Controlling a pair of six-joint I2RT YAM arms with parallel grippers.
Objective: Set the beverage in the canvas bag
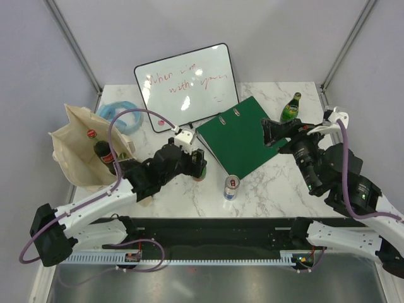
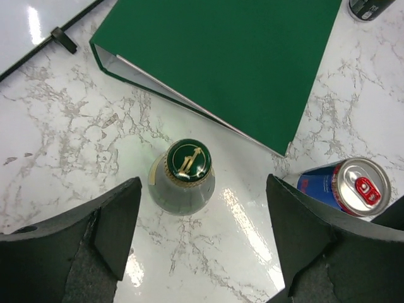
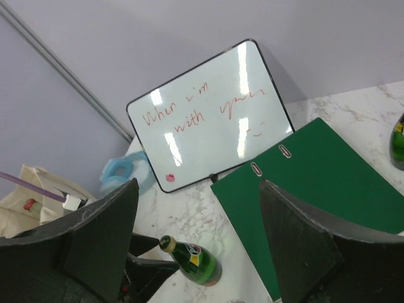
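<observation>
Four drinks in view. The one I'm on is the green bottle (image 2: 187,165), upright on the marble table (image 2: 76,145) with its gold-marked green cap up, roughly mid-table, just in front of a corner of the green binder (image 1: 243,136). L gripper (image 2: 203,205) has its fingers wide apart w/ the bottle in the gap, closer to the finger on the left of the wrist view. No contact that I can see, nothing clamped.

At the table's left edge sits the canvas bag (image 1: 69,148), mouth open, well apart from that bottle. A cola bottle (image 1: 103,153) w/ red cap is inside it, leaning. My L forearm runs close past the bag's near side.

Around the green bottle: a can (image 2: 353,186), silver top w/ red tab and blue side, stands upright just beside the other finger, on the right in the wrist view. The binder lies flat behind both. A whiteboard (image 1: 186,85) w/ red scribble leans at the back, near the binder's far edge. A blue ring-shaped thing (image 1: 118,113) sits behind the bag, next to the whiteboard. A 2nd green bottle (image 1: 291,107) stands upright at back right, beyond the binder.

R gripper (image 3: 199,208) is held over the binder's right edge, fingers spread, nothing btwn them. There's a dark round item at the top-right of the L wrist view, cut off; can't tell what it is.
</observation>
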